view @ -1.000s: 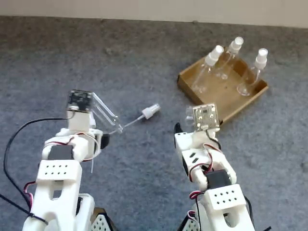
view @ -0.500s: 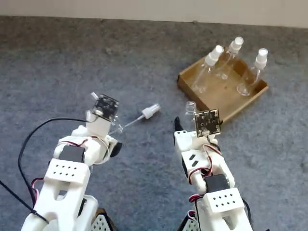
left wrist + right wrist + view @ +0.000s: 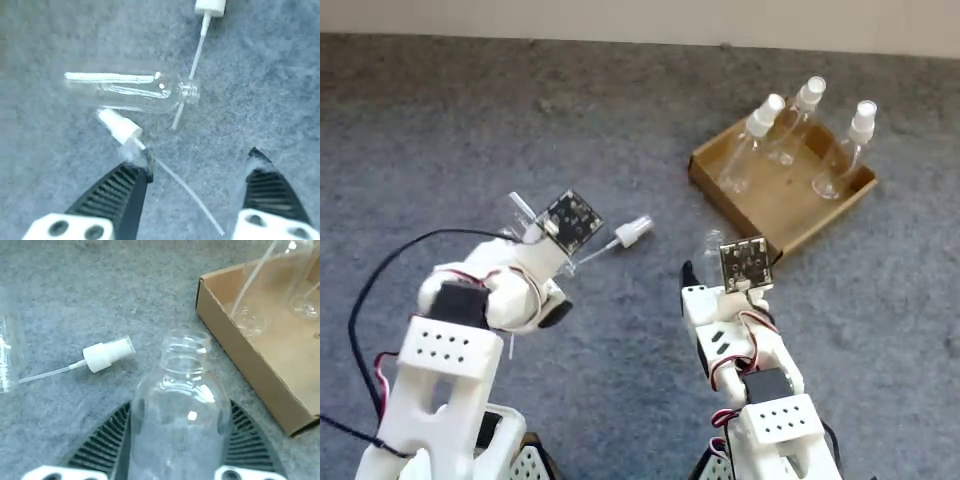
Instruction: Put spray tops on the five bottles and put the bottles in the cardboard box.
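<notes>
A: Beside the box [image 3: 706,172], what has the right hand [image 3: 177,440] got?
B: It pinches an open bottle [image 3: 184,370], upright.
A: And the left hand [image 3: 200,162]?
B: Spread above a lying bottle [image 3: 125,92] on the worktop [image 3: 620,120], a spray top [image 3: 120,127] just beside one finger. Three capped bottles [image 3: 752,140] stand in the box.

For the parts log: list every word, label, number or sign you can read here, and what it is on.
No text can be read anywhere.
Boxed bottles, held bottle, lying bottle: clear, no labels.
Spray tops: plain white, no print.
Box: plain cardboard, no print.
Camera boards: any marks are too small to read.
</notes>
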{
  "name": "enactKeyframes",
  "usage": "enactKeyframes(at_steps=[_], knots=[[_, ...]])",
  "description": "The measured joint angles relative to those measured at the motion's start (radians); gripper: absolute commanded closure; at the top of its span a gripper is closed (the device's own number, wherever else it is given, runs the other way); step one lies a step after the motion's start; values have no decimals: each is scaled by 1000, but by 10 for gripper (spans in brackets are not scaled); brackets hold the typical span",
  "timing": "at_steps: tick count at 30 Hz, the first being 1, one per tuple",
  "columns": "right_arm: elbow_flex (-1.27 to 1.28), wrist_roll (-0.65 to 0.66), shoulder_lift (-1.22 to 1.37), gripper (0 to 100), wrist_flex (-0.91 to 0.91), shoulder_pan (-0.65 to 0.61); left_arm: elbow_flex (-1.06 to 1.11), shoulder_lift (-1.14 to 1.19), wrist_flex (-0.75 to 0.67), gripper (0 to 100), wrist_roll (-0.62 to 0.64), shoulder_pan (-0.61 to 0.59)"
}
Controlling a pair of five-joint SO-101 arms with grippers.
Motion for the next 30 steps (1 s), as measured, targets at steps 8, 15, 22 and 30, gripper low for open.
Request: enactKeyframes(at_steps=[8,15,22,30], knots=[[0,0,0,821,-64,2,-356,261,186,734,-31,0],[28,0,0,821,-270,2,-535,555,189,734,-31,86],[32,0,0,821,-288,2,-732,787,189,734,-31,150],[32,0,0,821,-288,2,-968,1099,189,734,-31,157]])
